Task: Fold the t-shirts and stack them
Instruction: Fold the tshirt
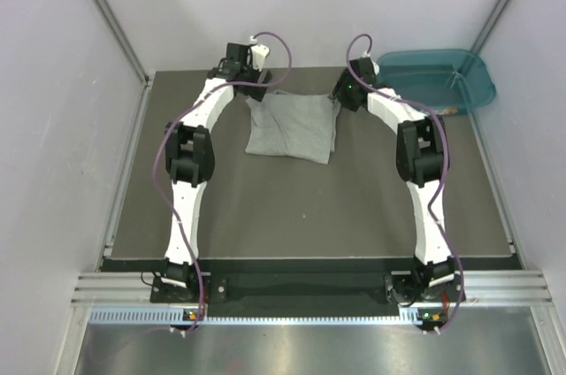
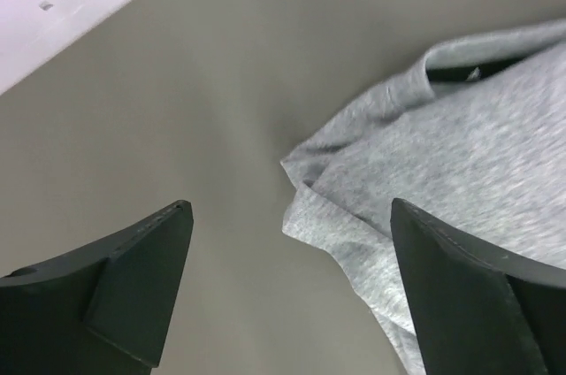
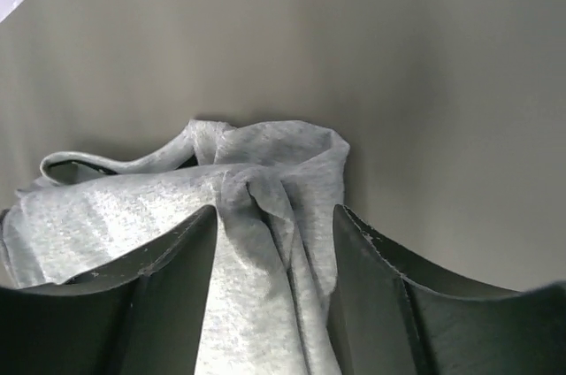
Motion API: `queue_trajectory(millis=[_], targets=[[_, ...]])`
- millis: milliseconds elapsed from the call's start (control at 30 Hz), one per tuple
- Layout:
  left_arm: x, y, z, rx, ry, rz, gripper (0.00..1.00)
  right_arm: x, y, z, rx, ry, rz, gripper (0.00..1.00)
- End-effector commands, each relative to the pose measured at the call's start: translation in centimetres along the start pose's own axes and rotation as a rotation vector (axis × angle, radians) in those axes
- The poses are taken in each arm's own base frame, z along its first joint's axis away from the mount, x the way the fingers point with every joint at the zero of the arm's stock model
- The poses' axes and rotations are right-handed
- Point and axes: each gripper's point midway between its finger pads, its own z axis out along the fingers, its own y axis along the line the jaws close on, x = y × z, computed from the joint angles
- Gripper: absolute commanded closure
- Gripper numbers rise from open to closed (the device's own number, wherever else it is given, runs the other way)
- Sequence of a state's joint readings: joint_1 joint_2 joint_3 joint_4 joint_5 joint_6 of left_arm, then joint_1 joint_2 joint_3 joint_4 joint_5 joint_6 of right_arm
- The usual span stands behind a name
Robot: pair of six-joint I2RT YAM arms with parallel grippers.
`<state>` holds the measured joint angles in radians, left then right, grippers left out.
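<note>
Upper centre of top view: part-folded grey t-shirt [image 1: 290,127] on table [image 1: 354,216], upper edge spanning both arms. Left gripper [image 2: 292,209] wide, astride upper-left corner. Right gripper [image 3: 274,211] narrow around bunched upper-right corner, not clamped. Right one nearer.

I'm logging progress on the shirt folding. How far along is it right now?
Done: one t-shirt lies folded into a rough rectangle at the far middle of the table. In hand: the right gripper is half open around bunched cloth at its far right corner, while the left gripper hangs open beside the other edge. Left: tidying that fold and stacking; no second shirt or stack shows.
</note>
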<state>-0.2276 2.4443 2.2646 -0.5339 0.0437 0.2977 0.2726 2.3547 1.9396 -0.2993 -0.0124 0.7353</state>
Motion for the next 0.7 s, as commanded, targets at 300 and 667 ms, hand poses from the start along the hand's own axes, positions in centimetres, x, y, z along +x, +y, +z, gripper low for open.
queue_trajectory(millis=[300, 667], targets=[[4.4, -5.0, -12.3, 0.269, 0.03, -0.128, 0.28, 4.8, -0.2, -12.1, -0.014, 0.015, -0.191, 0.33], [13.3, -8.7, -10.3, 0.367, 0.176, -0.149, 0.23, 15.5, -2.1, -12.6, -0.081, 0.202, -0.136, 0.37]])
